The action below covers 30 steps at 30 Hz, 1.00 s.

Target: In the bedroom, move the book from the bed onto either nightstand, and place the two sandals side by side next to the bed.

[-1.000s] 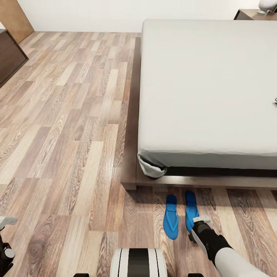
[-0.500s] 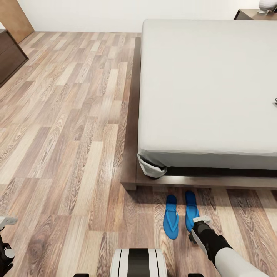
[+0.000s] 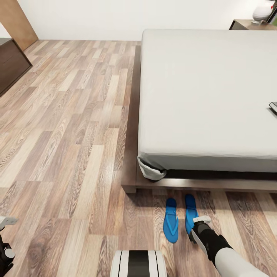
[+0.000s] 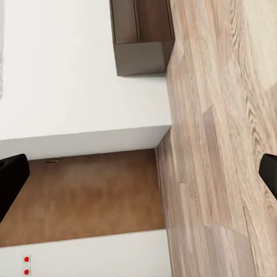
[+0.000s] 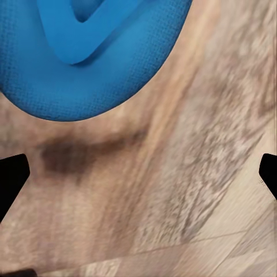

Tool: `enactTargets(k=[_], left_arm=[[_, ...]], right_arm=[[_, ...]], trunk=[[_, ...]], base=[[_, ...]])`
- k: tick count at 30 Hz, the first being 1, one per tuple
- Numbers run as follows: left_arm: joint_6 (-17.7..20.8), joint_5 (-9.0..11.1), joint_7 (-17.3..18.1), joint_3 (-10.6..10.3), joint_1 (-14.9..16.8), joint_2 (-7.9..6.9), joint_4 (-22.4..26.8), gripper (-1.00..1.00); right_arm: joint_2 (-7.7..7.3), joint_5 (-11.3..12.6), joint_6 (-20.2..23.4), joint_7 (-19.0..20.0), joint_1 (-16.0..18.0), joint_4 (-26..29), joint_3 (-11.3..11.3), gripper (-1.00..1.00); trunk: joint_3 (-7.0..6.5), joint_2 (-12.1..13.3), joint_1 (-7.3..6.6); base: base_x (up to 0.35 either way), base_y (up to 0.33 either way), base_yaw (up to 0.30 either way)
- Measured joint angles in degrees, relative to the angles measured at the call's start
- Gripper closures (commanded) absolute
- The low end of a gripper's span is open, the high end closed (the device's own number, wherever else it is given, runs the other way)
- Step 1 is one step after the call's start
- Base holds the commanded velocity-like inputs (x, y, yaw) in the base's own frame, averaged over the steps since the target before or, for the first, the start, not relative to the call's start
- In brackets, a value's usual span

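Observation:
Two blue sandals (image 3: pixel 170 220) (image 3: pixel 190 212) lie side by side on the wood floor just in front of the bed's foot end. My right gripper (image 3: pixel 197 227) hovers low over the toe end of the right-hand sandal, and the right wrist view shows it (image 5: pixel 138 173) open with the rounded end of a sandal (image 5: pixel 86 52) just beyond its fingertips. The bed (image 3: pixel 207 92) has a dark frame and a pale mattress. A sliver of the book (image 3: pixel 273 107) lies on the mattress at the view's right edge. A nightstand (image 3: pixel 246 24) stands at the bed's far corner. My left gripper (image 4: pixel 138 176) is open and holds nothing.
A long dark wall cabinet (image 3: pixel 11 63) and a wooden door (image 3: pixel 17 19) stand at the far left. A white rounded object (image 3: pixel 262 9) sits on the nightstand. A bunched sheet corner (image 3: pixel 151 169) hangs at the bed's near corner. Wide wood floor stretches to the bed's left.
The whole head view has shifted slightly downward, so the camera moved and more of the book shows at the right edge. The sandals and both arms stay where they were.

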State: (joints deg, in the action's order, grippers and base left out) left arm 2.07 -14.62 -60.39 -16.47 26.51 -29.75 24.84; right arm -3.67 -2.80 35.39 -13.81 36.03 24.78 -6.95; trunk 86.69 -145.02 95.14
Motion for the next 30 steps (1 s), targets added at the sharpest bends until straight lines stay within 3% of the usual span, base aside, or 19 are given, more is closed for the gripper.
enactTargets(k=[14,21,30], left_arm=[[0.0,0.01,0.0,0.0,0.0,0.03,-0.01,-1.0],[0.0,0.01,0.09,0.0,0.0,0.0,-0.07,-1.0],[0.0,0.01,0.16,0.0,0.0,-0.01,-0.15,-1.0]], right_arm=[[0.02,0.0,0.0,0.0,0.0,0.01,0.0,-1.0],[0.02,-0.01,0.0,0.0,0.0,-0.01,-0.04,-1.0],[-0.02,-0.01,0.0,0.04,-0.03,-0.07,-0.15,-1.0]], trunk=[[0.0,0.0,0.0],[-1.54,0.09,-0.18],[-1.77,0.11,-0.21]], base=[[0.0,0.0,0.0],[0.0,0.0,0.0],[0.0,0.0,0.0]])
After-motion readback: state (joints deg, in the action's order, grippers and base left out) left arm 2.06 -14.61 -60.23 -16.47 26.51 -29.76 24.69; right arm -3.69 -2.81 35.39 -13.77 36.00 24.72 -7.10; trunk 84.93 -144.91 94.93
